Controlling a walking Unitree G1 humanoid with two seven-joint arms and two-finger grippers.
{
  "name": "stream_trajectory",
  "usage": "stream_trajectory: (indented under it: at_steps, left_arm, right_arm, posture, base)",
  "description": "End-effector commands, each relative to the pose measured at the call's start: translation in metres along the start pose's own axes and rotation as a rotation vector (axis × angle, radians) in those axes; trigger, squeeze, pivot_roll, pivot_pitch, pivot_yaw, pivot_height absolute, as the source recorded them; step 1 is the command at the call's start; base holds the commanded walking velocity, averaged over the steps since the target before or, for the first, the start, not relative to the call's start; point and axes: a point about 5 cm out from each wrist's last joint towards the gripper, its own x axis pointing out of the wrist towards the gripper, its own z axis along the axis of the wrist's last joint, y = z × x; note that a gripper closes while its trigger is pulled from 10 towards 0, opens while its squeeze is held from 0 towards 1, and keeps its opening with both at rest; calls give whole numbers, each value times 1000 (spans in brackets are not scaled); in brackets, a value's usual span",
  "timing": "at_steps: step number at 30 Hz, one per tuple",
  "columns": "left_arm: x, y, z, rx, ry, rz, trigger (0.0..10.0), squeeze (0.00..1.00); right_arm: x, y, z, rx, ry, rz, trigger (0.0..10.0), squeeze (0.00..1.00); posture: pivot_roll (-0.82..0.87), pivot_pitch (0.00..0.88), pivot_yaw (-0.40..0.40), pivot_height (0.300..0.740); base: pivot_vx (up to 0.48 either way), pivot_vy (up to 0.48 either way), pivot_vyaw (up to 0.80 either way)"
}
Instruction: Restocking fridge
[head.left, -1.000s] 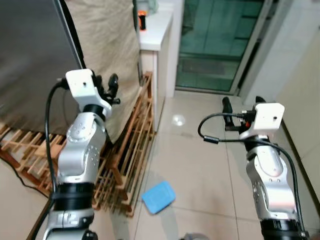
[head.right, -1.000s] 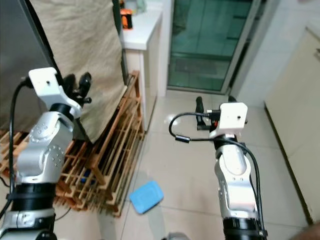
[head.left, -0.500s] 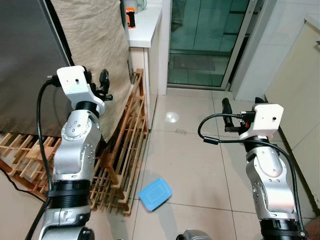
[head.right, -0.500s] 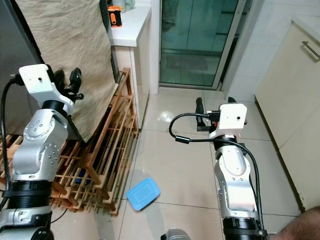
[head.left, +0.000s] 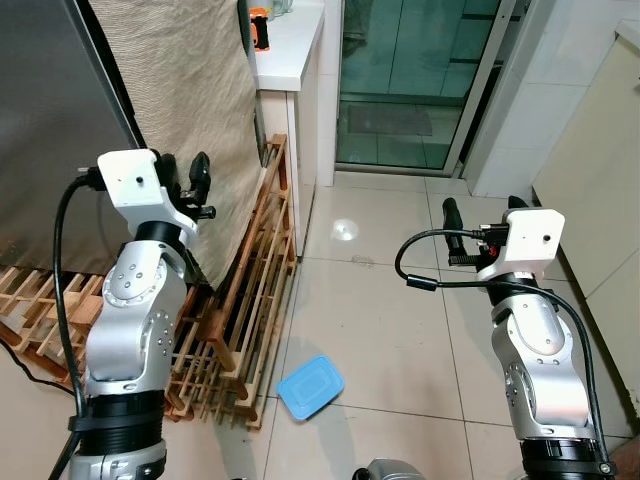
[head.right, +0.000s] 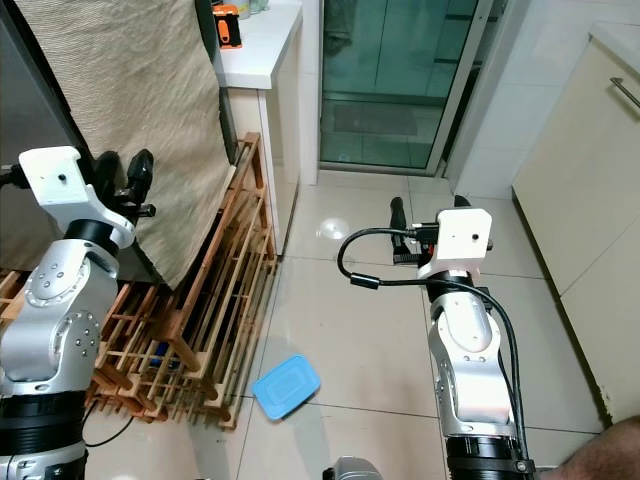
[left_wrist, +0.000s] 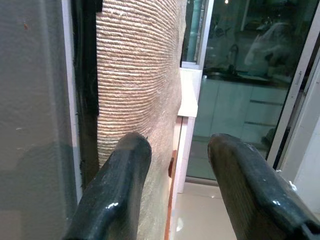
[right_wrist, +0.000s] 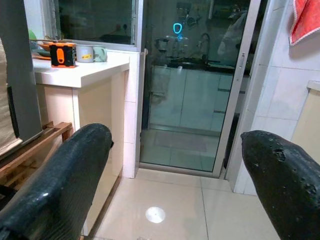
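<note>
A tiled kitchen floor runs toward a dark glass sliding door (head.left: 420, 80), with a white counter (head.left: 290, 45) on the robot's left and cream cabinets on its right. The task's thing, the tall grey fridge (head.left: 50, 130), stands at the far left, its side draped with a coarse beige woven cloth (head.left: 185, 80); the left wrist view looks along the dark edge between the grey face and that cloth. Over the last second the whole head view has swung slightly, so the fridge and cloth now sit a little further left while the glass door has slid toward centre: the camera has turned, the things have not. The left gripper (head.left: 197, 180) is raised close in front of the cloth's edge, its fingers a little apart and holding nothing. The right gripper (head.left: 452, 215) hangs over bare tiles, fingers wide apart and empty, much as it was. A slatted wooden rack (head.left: 250, 290) lies on the floor beside the fridge, and a flat blue plastic lid (head.left: 311, 387) lies on the tiles just beside it. With neither gripper carrying anything, restocking looks barely begun; the turn likely sets up a reach for the fridge door.
</note>
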Motion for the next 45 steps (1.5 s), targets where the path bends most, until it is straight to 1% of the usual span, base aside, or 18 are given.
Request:
stream_trajectory:
  at_steps: [1, 2, 4, 5, 7, 9, 10, 11, 13, 17, 20, 25, 30, 33, 36, 40, 44, 45]
  left_arm:
    - [-8, 28, 4, 16, 6, 130, 10000, 0]
    - [-8, 28, 4, 16, 6, 130, 10000, 0]
    - [-23, 35, 5, 30, 10, 91, 10000, 0]
    - [-23, 35, 5, 30, 10, 91, 10000, 0]
    - [-30, 37, 3, 25, 24, 68, 10000, 0]
    - [-33, 29, 3, 7, 22, -5, 10000, 0]
    - [-31, 21, 5, 14, 8, -35, 10000, 0]
    - [-31, 21, 5, 14, 8, -35, 10000, 0]
    - [-28, 14, 6, 22, 1, -39, 10000, 0]
    - [-21, 5, 5, -18, 3, -56, 10000, 0]
    - [-10, -8, 8, -57, -3, -110, 10000, 0]
    - [-1, -18, 8, -105, 6, -142, 10000, 0]
    - [10, -19, 3, -114, 18, -137, 10000, 0]
    - [17, -23, 0, -92, 28, -129, 10000, 0]
    - [23, -22, -4, -77, 42, -89, 10000, 0]
    - [25, -15, -5, -56, 49, -30, 10000, 0]
    - [24, -6, -6, -82, 57, -7, 10000, 0]
    - [24, -7, -8, -95, 61, -15, 10000, 0]
  right_arm:
    - [1, -1, -2, -3, 9, 1, 10000, 0]
    - [1, -1, -2, -3, 9, 1, 10000, 0]
    - [-1, -3, -1, -10, 5, 0, 10000, 0]
    - [-1, -3, -1, -10, 5, 0, 10000, 0]
    - [-1, -5, -1, -12, 9, -2, 10000, 0]
    - [-1, -5, -3, -15, 15, 3, 10000, 0]
    - [0, -2, -3, -13, 15, 15, 10000, 0]
    - [0, -2, -3, -13, 15, 15, 10000, 0]
    - [2, 0, -2, -10, 12, 26, 10000, 0]
    - [5, 2, -2, -4, 8, 28, 10000, 0]
    - [7, 4, -1, 2, 2, 29, 10000, 0]
    - [6, 4, -2, 6, 0, 19, 10000, 0]
    - [7, 5, -3, 8, 0, 16, 10000, 0]
    - [8, 6, -3, 9, -2, 18, 10000, 0]
    - [8, 5, -3, 7, -4, 17, 10000, 0]
    - [8, 2, -3, 0, -8, 7, 10000, 0]
    - [6, 2, -3, 0, -7, 0, 10000, 0]
    - [6, 2, -4, 1, -4, 0, 10000, 0]
  posture:
    - [-175, 0, 26, 732]
    - [-175, 0, 26, 732]
    - [-173, 0, 29, 732]
    - [-173, 0, 29, 732]
    - [-164, 1, 24, 732]
    - [-155, 2, 16, 732]
    - [-150, 1, 11, 732]
    - [-150, 1, 11, 732]
    - [-146, 0, 6, 732]
    - [-145, 0, 9, 732]
    - [-145, 0, 14, 732]
    - [-161, 0, 29, 732]
    - [-165, 0, 31, 732]
    - [-167, 0, 31, 732]
    - [-180, 0, 35, 732]
    - [-187, 0, 41, 732]
    - [-189, 0, 43, 732]
    - [-184, 0, 38, 732]
  base:
    - [0, 0, 0]
    - [0, 0, 0]
    - [0, 0, 0]
    - [0, 0, 0]
    - [0, 0, 0]
    - [0, 0, 0]
    - [0, 0, 0]
    - [0, 0, 0]
    - [0, 0, 0]
    - [0, 0, 0]
    - [0, 0, 0]
    - [0, 0, 0]
    - [0, 0, 0]
    - [0, 0, 0]
    - [0, 0, 0]
    - [0, 0, 0]
    - [0, 0, 0]
    - [0, 0, 0]
